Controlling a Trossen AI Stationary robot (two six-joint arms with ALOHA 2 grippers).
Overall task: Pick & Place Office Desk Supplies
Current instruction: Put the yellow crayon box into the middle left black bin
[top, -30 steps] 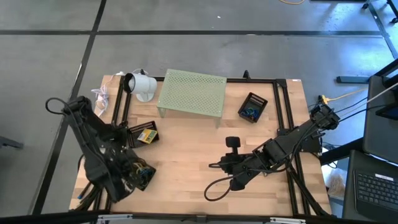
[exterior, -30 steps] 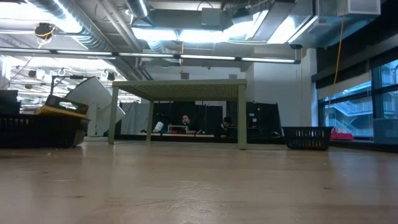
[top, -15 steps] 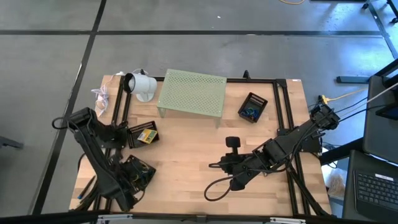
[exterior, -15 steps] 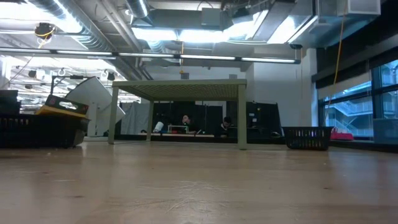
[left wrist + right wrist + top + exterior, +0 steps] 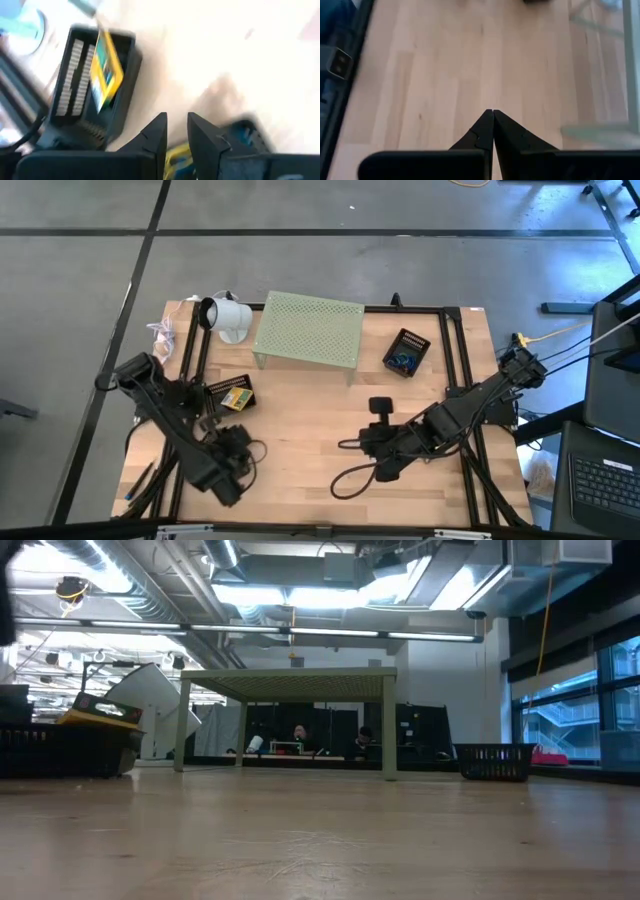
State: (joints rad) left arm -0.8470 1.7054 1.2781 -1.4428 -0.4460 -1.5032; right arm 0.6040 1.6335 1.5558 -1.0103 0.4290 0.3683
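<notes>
An overhead view shows a wooden table (image 5: 300, 430) with two dark robot arms. The left gripper (image 5: 238, 448) sits at the lower left of the frame, low over the table; its wrist view shows the fingers (image 5: 156, 135) slightly parted with nothing visibly between them. Just beyond it, at left of centre, a black tray (image 5: 228, 394) holds a yellow-green card box (image 5: 235, 398). The box probably lies there as a collected supply. From above, its long axis runs on a slight diagonal, its right end tipped toward the top of the frame. In the left wrist view it leans up out of the tray.

The right gripper (image 5: 378, 412) is moving at centre right, fingers closed and empty. A second black basket (image 5: 406, 352) at upper right holds small blue items too small to identify. A pale green perforated riser (image 5: 308, 330) stands at top centre and a white cup-shaped object (image 5: 226, 316) at upper left.
</notes>
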